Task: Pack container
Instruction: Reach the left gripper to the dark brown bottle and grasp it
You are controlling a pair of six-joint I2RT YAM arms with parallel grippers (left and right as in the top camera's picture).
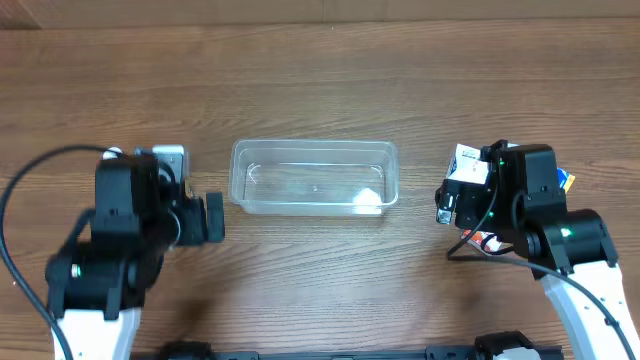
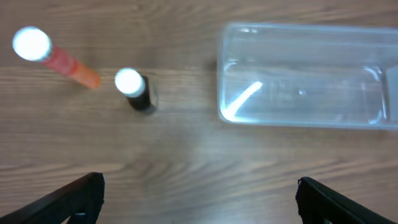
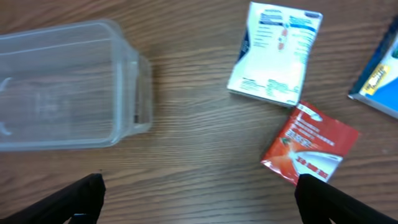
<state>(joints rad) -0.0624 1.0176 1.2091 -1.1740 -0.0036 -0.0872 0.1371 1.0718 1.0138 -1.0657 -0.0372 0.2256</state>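
Container (image 1: 315, 144) of clear plastic lies at the centre of the overhead frame, apparently empty, its long axis running left to right between the two arms on the wooden table (image 1: 320, 70). Each short end faces one arm. The left gripper (image 2: 200, 183) hangs just off the left end and looks slightly the nearer, while the right gripper (image 3: 199, 180) hangs a little farther off the right end. Both sets of jaws are spread wide with nothing between them.

In the left wrist view the tub fills the upper right of the frame. An orange tube (image 2: 68, 62) and a black bottle (image 2: 138, 93), both white-capped, stand at the upper left, apart from it. In the right wrist view the tub occupies the upper left, with a white packet (image 3: 277, 53) at top centre-right, a red packet (image 3: 310, 144) just below it and a blue-edged item (image 3: 380, 71) at the right border.

Packing likely begins with either arm taking an item on its own side, then carrying it inward over the rim.
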